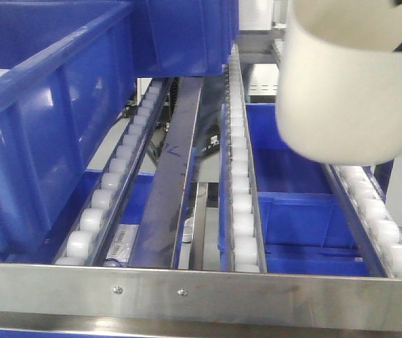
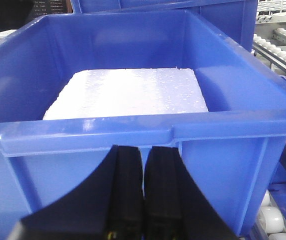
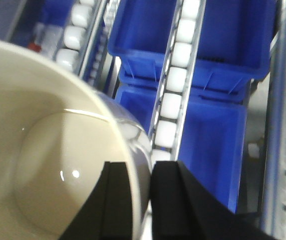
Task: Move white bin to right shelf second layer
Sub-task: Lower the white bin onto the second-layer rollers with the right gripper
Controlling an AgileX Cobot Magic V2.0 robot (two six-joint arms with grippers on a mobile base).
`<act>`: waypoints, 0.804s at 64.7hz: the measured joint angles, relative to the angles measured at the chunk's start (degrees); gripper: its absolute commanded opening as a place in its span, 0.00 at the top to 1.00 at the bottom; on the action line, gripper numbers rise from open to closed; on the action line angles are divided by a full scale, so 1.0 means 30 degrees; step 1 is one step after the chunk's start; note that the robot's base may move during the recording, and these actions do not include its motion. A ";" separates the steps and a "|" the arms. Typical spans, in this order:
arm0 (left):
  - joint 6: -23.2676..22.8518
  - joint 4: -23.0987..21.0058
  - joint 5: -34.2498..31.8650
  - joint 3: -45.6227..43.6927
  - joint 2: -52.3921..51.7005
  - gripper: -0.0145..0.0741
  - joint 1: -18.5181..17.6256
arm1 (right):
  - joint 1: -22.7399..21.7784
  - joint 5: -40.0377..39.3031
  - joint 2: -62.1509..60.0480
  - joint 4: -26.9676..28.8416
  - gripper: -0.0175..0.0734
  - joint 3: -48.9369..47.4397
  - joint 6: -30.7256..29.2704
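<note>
R gripper [image 3: 141, 200] pinches white bin [image 1: 348, 91] by rim, held above roller rails [image 1: 241, 204], prob not seated yet. L gripper [image 2: 144, 190] pressed together, idle by blue crate [image 2: 132, 135]. Risk: thin rim grip slips, bin rolls downslope.

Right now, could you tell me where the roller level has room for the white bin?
Free: the right lane, between the middle roller rail and the right rail, below the held white bin. Crowded: the left side, taken by the blue crate.
</note>
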 measured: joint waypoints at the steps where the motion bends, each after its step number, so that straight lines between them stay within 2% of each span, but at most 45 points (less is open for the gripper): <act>1: 0.0000 0.0000 0.0000 0.0000 0.0000 0.74 0.0000 | 0.0000 0.0000 0.0253 0.0000 0.75 -0.0144 0.0000; 26: 0.0000 0.0000 0.0000 0.0000 0.0000 0.74 0.0000 | 0.0000 -0.0288 0.4906 0.0000 0.75 -0.2133 0.0000; 52: 0.0000 0.0000 0.0000 0.0000 0.0000 0.74 0.0000 | 0.0000 -0.0722 0.6365 0.0000 0.75 -0.2183 0.0000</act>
